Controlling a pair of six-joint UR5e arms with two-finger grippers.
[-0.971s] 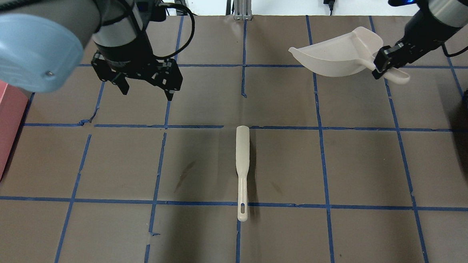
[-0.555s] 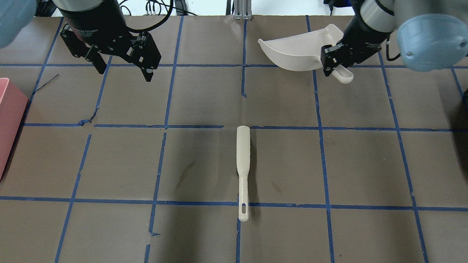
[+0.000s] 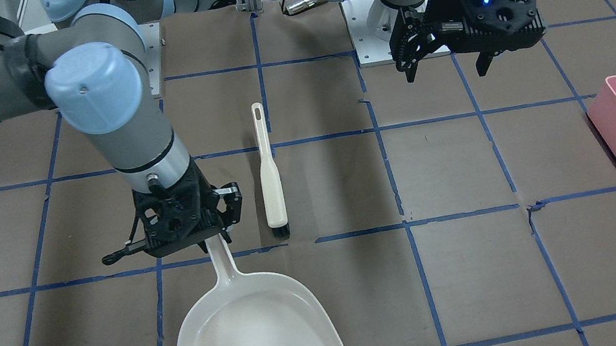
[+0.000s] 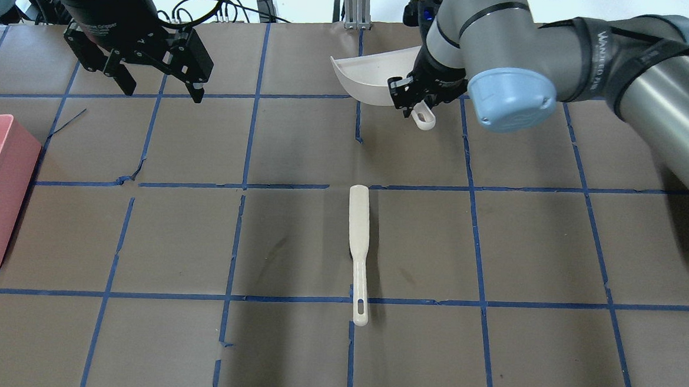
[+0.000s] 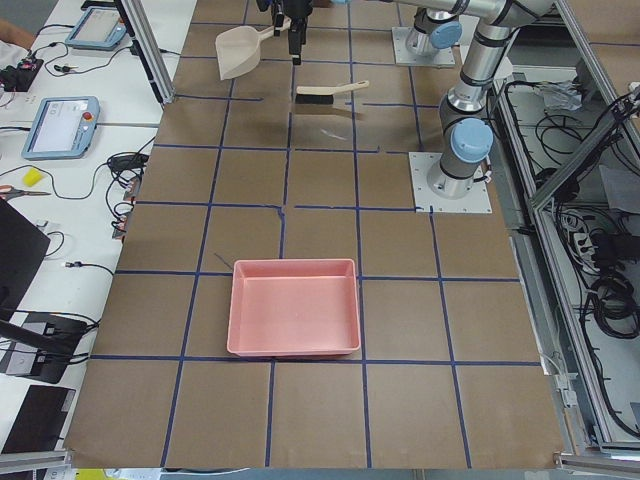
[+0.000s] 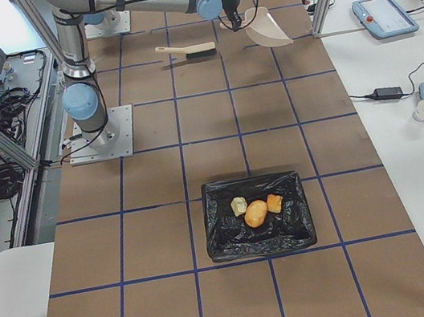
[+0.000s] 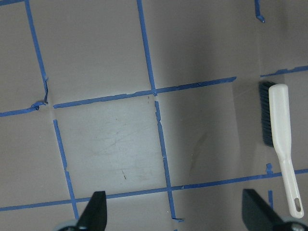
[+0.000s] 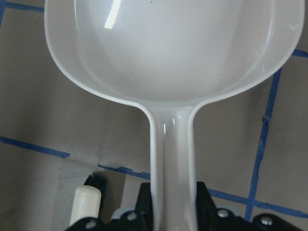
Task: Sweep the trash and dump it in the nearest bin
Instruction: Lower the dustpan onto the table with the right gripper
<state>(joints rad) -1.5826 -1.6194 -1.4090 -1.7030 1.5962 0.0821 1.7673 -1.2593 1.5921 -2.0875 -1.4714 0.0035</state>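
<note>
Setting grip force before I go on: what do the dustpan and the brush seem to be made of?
The dustpan looks like moulded hard plastic, cream-white and glossy: bright glints streak its bowl and handle. The brush seems the same cream plastic, with a moulded hang slot in its handle; its bristles are dark, probably synthetic fibre, though too small to be sure.

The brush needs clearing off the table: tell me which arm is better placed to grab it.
Left, I judge. The left gripper hangs open and empty, while the right gripper grips the dustpan by its handle, though it sits nearer the brush.
</note>
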